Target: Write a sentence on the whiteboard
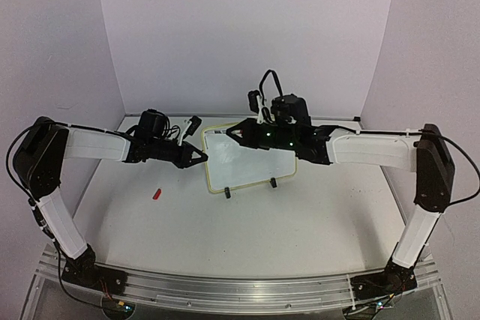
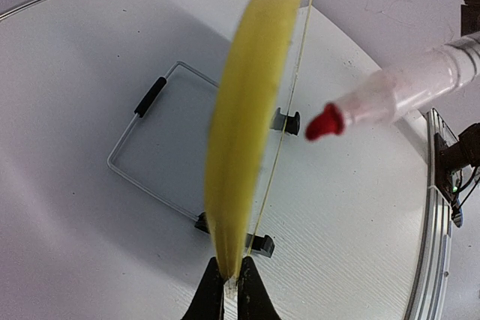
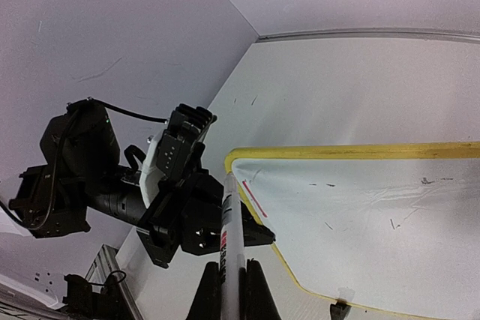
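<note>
The whiteboard (image 1: pixel 251 162) stands upright on its black clip feet in the middle of the table, white with a pale yellow rim. My left gripper (image 1: pixel 201 157) is shut on the board's left edge; the left wrist view shows the rim (image 2: pixel 244 133) edge-on between the jaws (image 2: pixel 229 281). My right gripper (image 1: pixel 241 132) is shut on a white marker (image 3: pixel 231 219) with a red tip (image 2: pixel 324 122), held at the board's upper left corner. A short red stroke (image 3: pixel 253 198) lies there. No written sentence shows on the board (image 3: pixel 360 222), only faint specks.
A red marker cap (image 1: pixel 157 193) lies on the table left of the board. The grey wire stand (image 2: pixel 150 99) reaches out behind the board. White walls close in the back and both sides. A metal rail (image 1: pixel 225 286) runs along the near edge.
</note>
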You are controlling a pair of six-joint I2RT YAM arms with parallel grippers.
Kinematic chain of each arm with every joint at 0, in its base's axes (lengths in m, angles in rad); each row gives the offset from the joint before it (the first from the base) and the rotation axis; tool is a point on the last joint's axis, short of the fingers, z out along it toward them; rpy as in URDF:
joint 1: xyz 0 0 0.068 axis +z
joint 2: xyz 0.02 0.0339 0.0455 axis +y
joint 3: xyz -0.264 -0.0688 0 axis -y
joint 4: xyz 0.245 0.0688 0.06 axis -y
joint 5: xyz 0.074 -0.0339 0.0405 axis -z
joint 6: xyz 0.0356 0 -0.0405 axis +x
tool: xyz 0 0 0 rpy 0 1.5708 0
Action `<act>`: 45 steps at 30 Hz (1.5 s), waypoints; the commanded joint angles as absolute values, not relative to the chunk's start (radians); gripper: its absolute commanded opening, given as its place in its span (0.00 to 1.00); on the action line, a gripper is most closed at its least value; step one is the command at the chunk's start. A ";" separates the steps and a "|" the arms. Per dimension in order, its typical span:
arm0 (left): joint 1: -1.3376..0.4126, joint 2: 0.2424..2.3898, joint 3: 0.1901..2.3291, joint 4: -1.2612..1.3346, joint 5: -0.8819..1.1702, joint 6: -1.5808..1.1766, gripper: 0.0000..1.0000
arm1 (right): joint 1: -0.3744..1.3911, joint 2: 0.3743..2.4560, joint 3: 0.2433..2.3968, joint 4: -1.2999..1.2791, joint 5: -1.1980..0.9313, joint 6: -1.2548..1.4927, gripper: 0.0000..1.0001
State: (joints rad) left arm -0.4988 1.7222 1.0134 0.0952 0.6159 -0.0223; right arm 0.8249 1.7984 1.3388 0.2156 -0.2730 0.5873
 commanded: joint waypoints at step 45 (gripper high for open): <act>-0.503 1.711 1.050 0.052 0.555 0.032 0.00 | 0.820 1.818 1.356 0.178 -0.259 0.554 0.00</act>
